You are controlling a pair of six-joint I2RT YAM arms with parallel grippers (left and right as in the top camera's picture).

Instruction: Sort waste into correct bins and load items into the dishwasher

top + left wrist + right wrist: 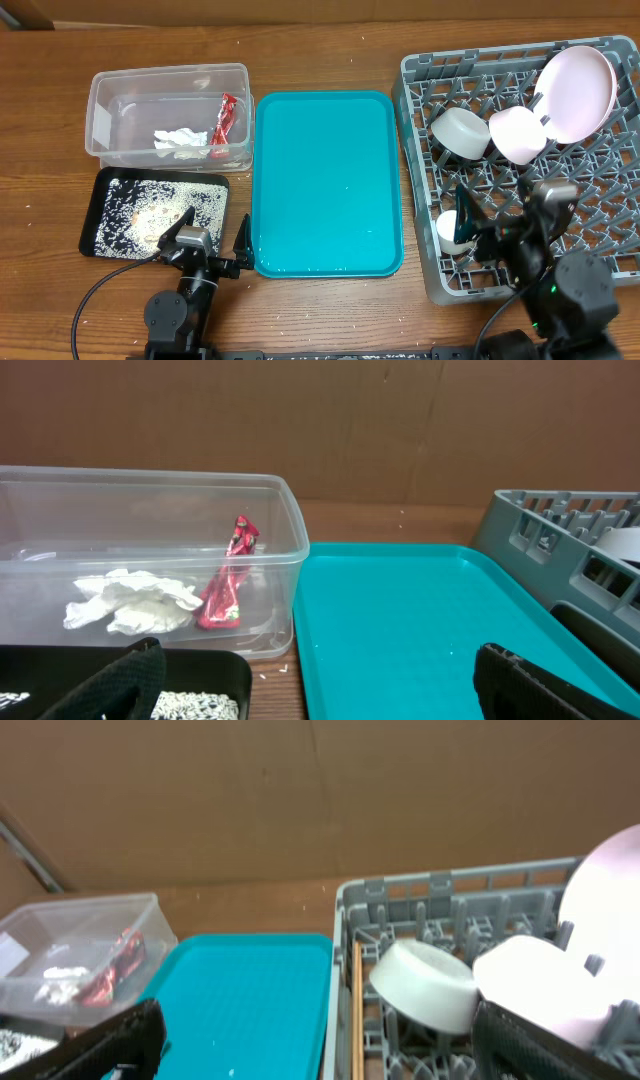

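Note:
The clear tub [100, 95] holds the red wrapper [223, 119] and the white tissue [180, 139]; both show in the left wrist view [226, 582] [135, 602]. The black tray [95, 205] holds crumbs [150, 207]. The grey dish rack [420, 130] holds a pale pink plate [579, 93], a pink-white bowl [520, 134], a white bowl [460, 131], a small white cup [448, 231] and chopsticks [356, 1010]. My left gripper [208, 240] is open and empty between the black tray and the teal tray. My right gripper [500, 215] is open and empty over the rack's front.
The teal serving tray [327, 180] lies bare between the bins and the rack. A few loose crumbs lie on the wood [268, 670] by the tub's corner. A brown cardboard wall stands behind the table.

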